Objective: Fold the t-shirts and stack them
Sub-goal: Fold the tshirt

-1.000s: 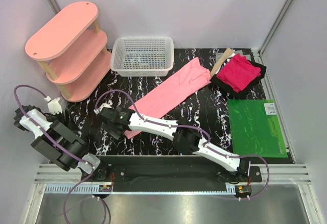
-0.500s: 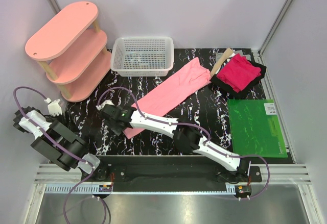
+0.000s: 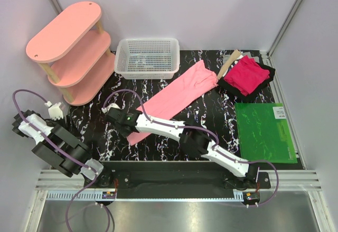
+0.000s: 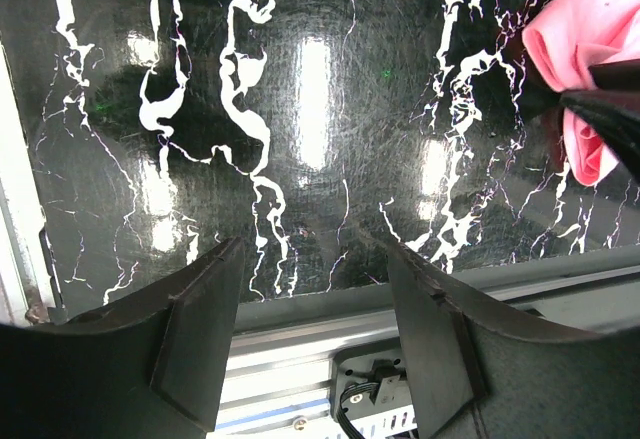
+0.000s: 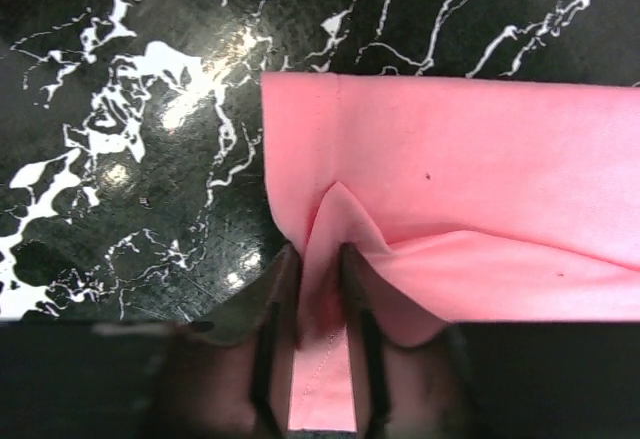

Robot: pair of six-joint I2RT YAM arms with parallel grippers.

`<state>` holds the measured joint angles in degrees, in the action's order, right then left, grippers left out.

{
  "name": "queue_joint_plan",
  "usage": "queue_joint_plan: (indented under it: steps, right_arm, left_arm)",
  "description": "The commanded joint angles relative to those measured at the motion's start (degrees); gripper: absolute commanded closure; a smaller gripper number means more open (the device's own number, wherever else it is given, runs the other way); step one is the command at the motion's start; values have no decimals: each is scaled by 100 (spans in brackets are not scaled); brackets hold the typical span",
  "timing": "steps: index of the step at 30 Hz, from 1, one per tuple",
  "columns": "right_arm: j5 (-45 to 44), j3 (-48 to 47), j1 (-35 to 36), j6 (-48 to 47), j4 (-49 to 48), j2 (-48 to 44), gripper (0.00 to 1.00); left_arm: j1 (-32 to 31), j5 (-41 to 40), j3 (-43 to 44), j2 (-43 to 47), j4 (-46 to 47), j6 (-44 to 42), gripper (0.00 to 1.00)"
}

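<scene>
The salmon-pink t-shirt [image 3: 177,94] lies folded in a long diagonal strip across the black marble table. My right gripper [image 3: 128,129] is at the strip's near left end. In the right wrist view its jaws [image 5: 320,259] are shut on a raised pinch of the pink cloth [image 5: 480,179] at the corner. The magenta-red t-shirt [image 3: 245,76] lies crumpled at the back right on dark cloth. My left gripper [image 4: 310,259] hangs open and empty over bare table at the far left, with the pink shirt's end [image 4: 590,29] at its upper right.
A white mesh basket [image 3: 148,57] stands at the back centre. The pale-pink oval shelf unit [image 3: 71,52] is at the back left. A glossy green mat [image 3: 264,131] lies at the right. A metal rail [image 4: 300,344] runs along the near table edge.
My right gripper's jaws have closed onto the pink t-shirt's near corner, gathering a small ridge of cloth, and the arm has shifted slightly right. The left arm has barely moved.
</scene>
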<state>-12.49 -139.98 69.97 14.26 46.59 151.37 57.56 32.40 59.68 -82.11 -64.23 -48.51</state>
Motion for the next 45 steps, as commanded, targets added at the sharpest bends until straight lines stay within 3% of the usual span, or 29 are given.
queue_joint_plan:
  steps: [1,5,8,13,20,27,31,35,40,45]
  right_arm:
    - [274,428,7,261,702,191,80]
    - [326,376,7,332,799,68,90]
    - [458,69,34,376,983,24,91]
    - [511,-1328,306,86,1879,-2,92]
    - [853,-952,447,138,1643,-1126,91]
    - [1214,-1339,535,130,1889,-1206,90]
    - [898,-752,473,24,1828,-1566,89]
    - [880,575,184,147,1530,-2251,88]
    - [1161,2156,-273,288,677,-3103,86]
    - [1574,2800,-581,332,149,-3447,86]
  left_arm:
    - [62,223,193,142,-64,-159,37]
    - [71,249,158,125,-72,-167,37]
    - [71,275,167,98,-64,-141,37]
    - [71,372,228,46,-116,-115,36]
    - [71,785,492,45,-687,-229,36]
    - [71,864,720,221,-898,-203,36]
    - [71,1013,922,309,-1065,-159,35]
    - [54,1128,1151,344,-1241,-123,35]
    - [-87,1260,1301,476,-1487,-132,35]
    - [-385,1216,1230,660,-1496,-45,35]
